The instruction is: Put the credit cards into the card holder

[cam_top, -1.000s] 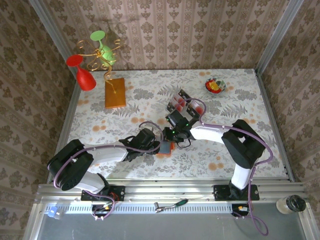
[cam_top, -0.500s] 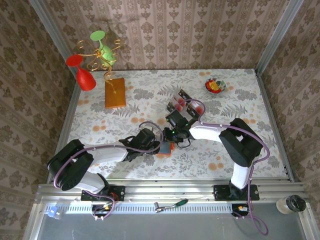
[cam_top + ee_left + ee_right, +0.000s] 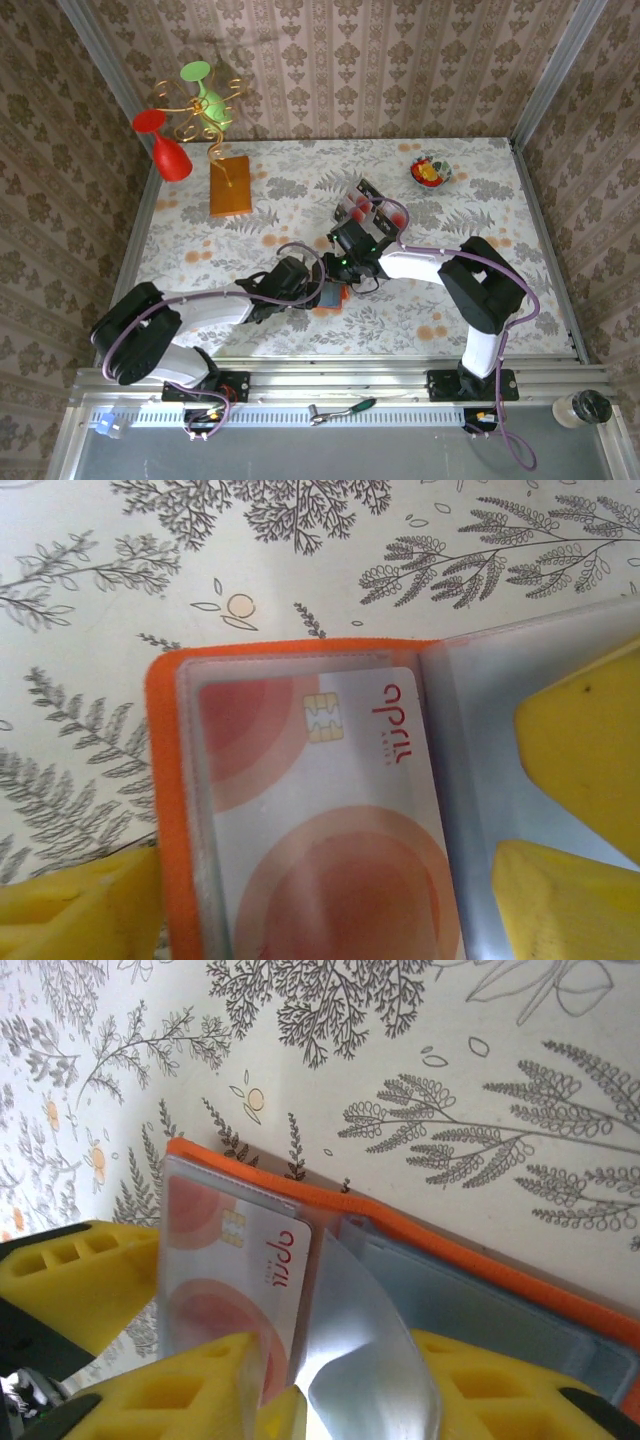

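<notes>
The orange card holder (image 3: 329,303) lies open on the flowered table where my two grippers meet. In the left wrist view, a credit card (image 3: 330,820) with red circles and a chip sits under the clear sleeve of the holder's (image 3: 160,780) left half. My left gripper (image 3: 320,920) is open, its yellow fingers (image 3: 70,910) straddling that half. My right gripper (image 3: 340,1400) is open too, above the card (image 3: 240,1260) and the holder (image 3: 480,1260), with a loose clear flap (image 3: 370,1340) curling up between its fingers. More red credit cards (image 3: 362,208) stand in a rack behind.
An orange-brown block (image 3: 230,185) with gold wire, a red glass (image 3: 165,150) and a green glass (image 3: 205,90) stand at the back left. A small bowl (image 3: 431,171) sits at the back right. Patterned walls close in three sides.
The right gripper's jaws have spread apart, and the left gripper's jaws stand slightly wider. The arms have hardly shifted over the holder.
</notes>
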Action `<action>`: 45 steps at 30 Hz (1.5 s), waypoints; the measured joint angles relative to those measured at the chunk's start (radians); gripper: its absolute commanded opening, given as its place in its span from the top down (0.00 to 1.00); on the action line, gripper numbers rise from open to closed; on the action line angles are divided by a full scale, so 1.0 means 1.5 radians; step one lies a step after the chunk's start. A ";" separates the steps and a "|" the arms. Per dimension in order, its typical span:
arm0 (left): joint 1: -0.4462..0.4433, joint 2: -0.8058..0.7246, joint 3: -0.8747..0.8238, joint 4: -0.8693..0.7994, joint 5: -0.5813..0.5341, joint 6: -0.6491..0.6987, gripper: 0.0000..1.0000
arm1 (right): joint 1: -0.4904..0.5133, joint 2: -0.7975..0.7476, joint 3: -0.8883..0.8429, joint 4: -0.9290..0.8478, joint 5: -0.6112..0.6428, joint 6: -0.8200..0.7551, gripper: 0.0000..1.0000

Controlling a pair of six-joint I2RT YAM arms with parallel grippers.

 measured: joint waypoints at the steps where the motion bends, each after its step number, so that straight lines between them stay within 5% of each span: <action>1: 0.001 -0.011 0.000 -0.006 0.000 0.001 0.13 | 0.000 -0.002 0.000 0.000 -0.002 -0.001 0.50; 6: 0.029 -0.107 0.000 -0.052 0.005 0.016 0.13 | 0.001 -0.022 0.000 0.013 -0.005 0.016 0.42; 21: 0.132 -0.281 -0.049 -0.123 0.007 0.030 0.12 | 0.048 0.036 0.087 0.006 -0.010 0.041 0.40; 45: 0.130 -0.271 -0.107 -0.089 0.046 0.007 0.12 | 0.046 0.105 0.127 0.007 -0.012 0.055 0.40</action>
